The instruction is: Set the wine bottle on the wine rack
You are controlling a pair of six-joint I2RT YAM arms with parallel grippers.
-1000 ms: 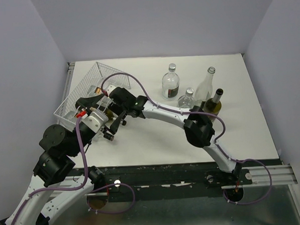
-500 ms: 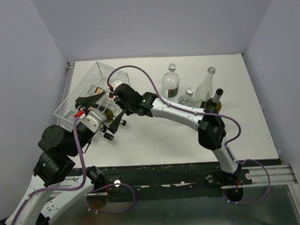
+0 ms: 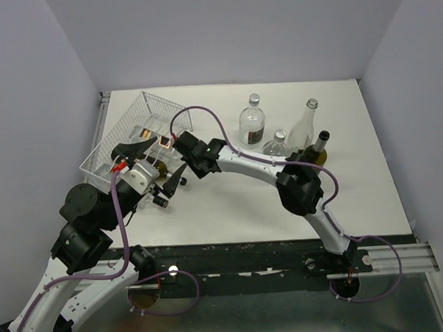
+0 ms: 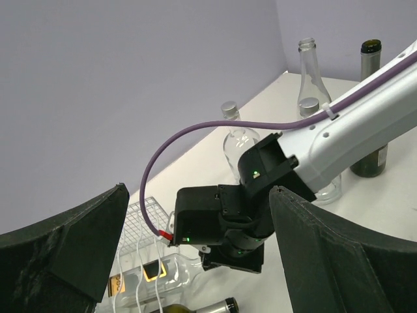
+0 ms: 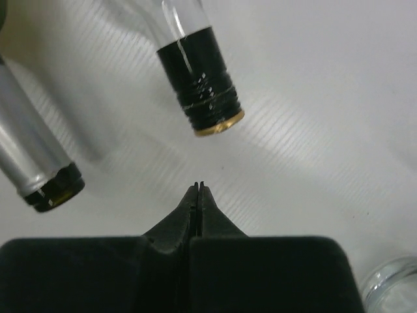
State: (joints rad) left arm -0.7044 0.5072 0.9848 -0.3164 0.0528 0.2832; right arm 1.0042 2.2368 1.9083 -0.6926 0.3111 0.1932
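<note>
The white wire wine rack [image 3: 124, 133] sits at the table's back left. A clear wine bottle [image 4: 146, 274] with a black cap [image 5: 207, 91] lies in the rack. Beside it lies a green one, its silver-foiled neck [image 5: 36, 166] pointing out over the table. My right gripper [image 5: 199, 186] hovers just off the two bottle mouths, shut with nothing between its fingers; from above the right gripper [image 3: 180, 142] is at the rack's near right edge. My left gripper [image 3: 154, 163] is wide open, its fingers [image 4: 71, 254] spread either side of the right wrist, holding nothing.
Several bottles stand at the back right: a round clear one [image 3: 252, 122], a short clear one [image 3: 278, 144], a tall clear one [image 3: 306, 125] and a dark green one [image 3: 319, 153]. The right arm [image 3: 296, 188] arcs across the table's middle. Walls enclose the table.
The right gripper's jaws have closed on nothing, and its wrist has drawn back slightly from the rack. The left gripper stays wide open, nearly still.
</note>
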